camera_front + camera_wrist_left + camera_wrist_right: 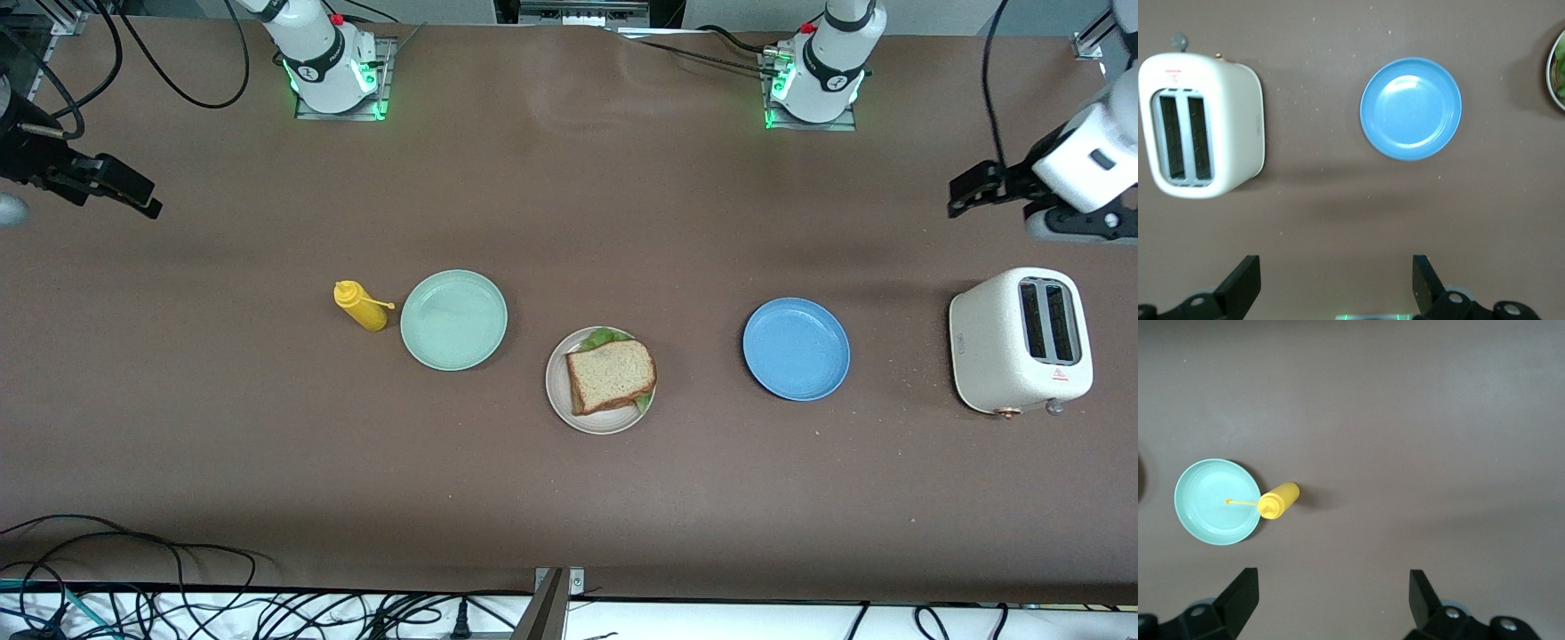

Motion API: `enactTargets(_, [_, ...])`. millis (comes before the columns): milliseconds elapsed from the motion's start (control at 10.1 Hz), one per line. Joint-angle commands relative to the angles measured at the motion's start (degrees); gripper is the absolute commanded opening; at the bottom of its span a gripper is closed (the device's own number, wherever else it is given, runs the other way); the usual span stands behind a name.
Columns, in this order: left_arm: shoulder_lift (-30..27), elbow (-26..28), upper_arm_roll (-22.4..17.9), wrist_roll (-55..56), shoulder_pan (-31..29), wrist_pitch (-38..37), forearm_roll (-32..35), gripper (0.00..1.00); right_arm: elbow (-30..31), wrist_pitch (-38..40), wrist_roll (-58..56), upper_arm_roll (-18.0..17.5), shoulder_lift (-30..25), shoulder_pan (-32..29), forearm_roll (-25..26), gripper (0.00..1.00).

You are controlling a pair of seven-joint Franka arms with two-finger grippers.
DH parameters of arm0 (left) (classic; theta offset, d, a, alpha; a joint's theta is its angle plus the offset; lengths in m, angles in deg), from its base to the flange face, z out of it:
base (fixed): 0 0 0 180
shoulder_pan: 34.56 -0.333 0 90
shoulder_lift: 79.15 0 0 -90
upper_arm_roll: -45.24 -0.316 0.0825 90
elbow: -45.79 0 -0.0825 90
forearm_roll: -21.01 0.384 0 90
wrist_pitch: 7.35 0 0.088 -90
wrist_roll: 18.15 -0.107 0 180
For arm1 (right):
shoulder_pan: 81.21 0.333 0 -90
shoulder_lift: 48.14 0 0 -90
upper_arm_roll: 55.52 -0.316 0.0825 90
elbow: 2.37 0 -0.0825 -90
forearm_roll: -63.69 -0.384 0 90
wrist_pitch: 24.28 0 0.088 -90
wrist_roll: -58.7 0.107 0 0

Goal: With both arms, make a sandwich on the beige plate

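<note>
One sandwich (612,376) on beige plate (564,406)

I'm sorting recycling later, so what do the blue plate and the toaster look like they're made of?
Blue plate: probably glossy plastic or melamine; flat even colour, bright highlight. Toaster: off-white casing, likely plastic or coated metal, with a coppery knob; which one is unclear.

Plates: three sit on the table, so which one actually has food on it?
The beige plate, the middle one and nearest the front camera, holds the sandwich. The mint-green plate and blue plate are bare.
</note>
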Motion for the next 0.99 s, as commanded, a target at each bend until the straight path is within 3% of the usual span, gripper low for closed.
enactTargets(0, [0.7,-6.1,-0.2,-2.0,-1.1,-3.7,-0.8,1.0,0.2,1.4,0.6,-1.9,-0.9,0.5,3.7,1.0])
enactTargets(297, [2.5,-6.4,0.2,-2.0,-0.6,-3.7,-1.4,1.0,-3.4,2.1,-0.4,-1.4,0.4,-0.1,3.5,1.0])
enactTargets(396, [3.2,-6.5,0.4,-2.0,-0.4,-3.8,-1.4,1.0,-3.8,5.0,0.0,-1.3,0.2,-0.1,3.0,1.0])
enactTargets(892, [4.3,-8.4,1.7,-1.6,-0.3,-3.6,-0.9,1.0,-4.1,5.7,-0.2,-1.4,0.3,-0.1,1.6,1.0])
